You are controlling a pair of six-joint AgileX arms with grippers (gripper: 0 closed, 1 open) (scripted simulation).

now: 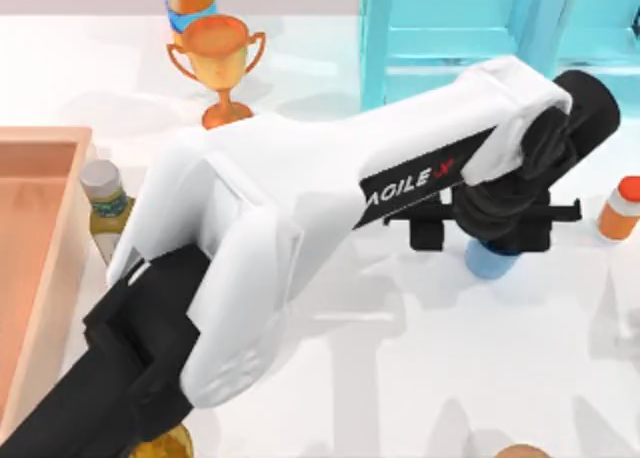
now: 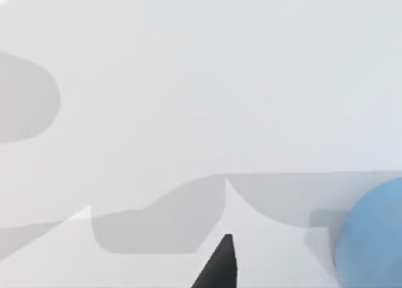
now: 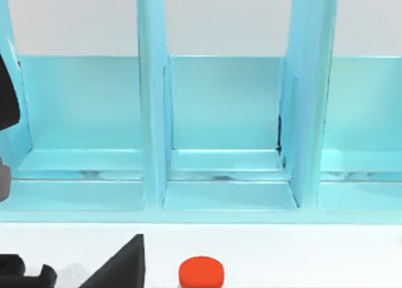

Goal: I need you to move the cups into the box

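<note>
The box (image 1: 40, 268) lies at the table's left edge, the cabinet (image 1: 440, 28) along the far edge; bare white table (image 1: 430, 358) stretches between. My left gripper (image 1: 505, 233) hangs directly over the one blue cup (image 1: 490, 261), right of centre; whether its fingers are parted I cannot tell. One trophy (image 1: 217, 63) stands behind.

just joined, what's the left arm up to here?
The left arm stretches across the table from the top view's lower left, its tool hanging right over the blue cup, which stands on the table in front of the turquoise cabinet. The box waits at the left edge, with no cup in the part of it that shows. The cup hasn't been lifted yet.
</note>
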